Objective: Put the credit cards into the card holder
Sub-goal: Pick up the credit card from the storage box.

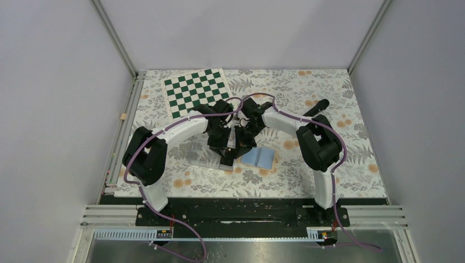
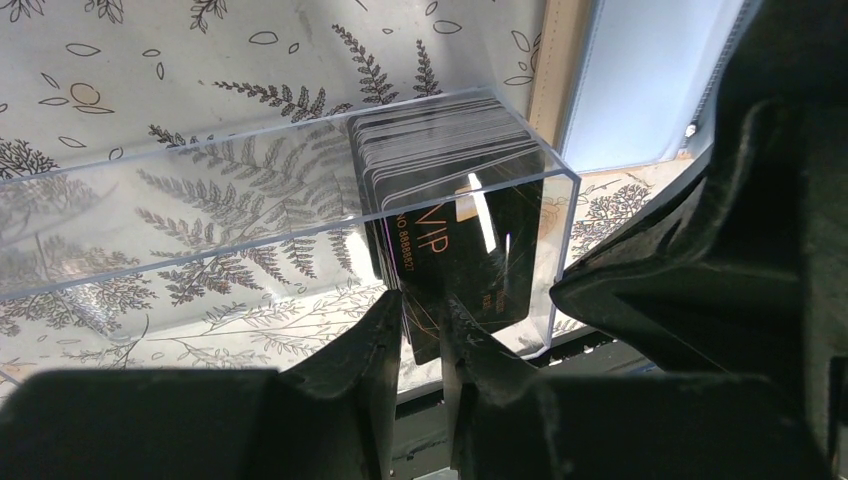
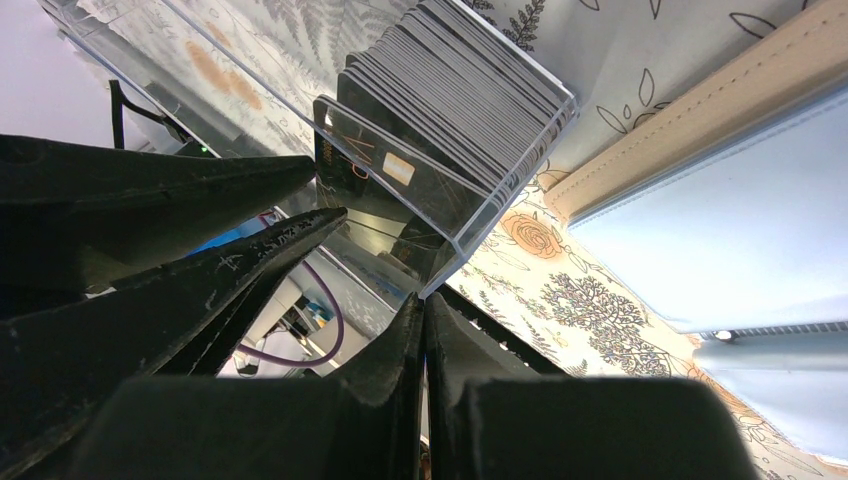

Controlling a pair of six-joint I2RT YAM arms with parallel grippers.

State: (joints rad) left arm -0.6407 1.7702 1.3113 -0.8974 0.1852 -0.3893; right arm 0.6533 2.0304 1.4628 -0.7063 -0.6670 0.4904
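Note:
A stack of black credit cards (image 2: 440,140) stands at one end of a clear plastic tray (image 2: 200,200). One card (image 2: 470,250) with gold "VIP" lettering shows through the tray's clear side. Its near corner lies between the jaws of my left gripper (image 2: 425,330), which stand slightly apart with light showing beside the card. My right gripper (image 3: 423,305) is shut, its tips at the tray's near corner (image 3: 445,285); I cannot tell whether it pinches the wall. The card holder (image 1: 259,158) lies open beside the tray, its blue lining (image 3: 720,220) up and its tan edge (image 3: 700,110) toward the tray.
A green and white chessboard (image 1: 197,93) lies at the back left of the floral table cover. A black microphone (image 1: 315,107) lies at the back right. Both arms meet over the tray in the middle, and the right fingers (image 2: 700,270) crowd the left wrist view.

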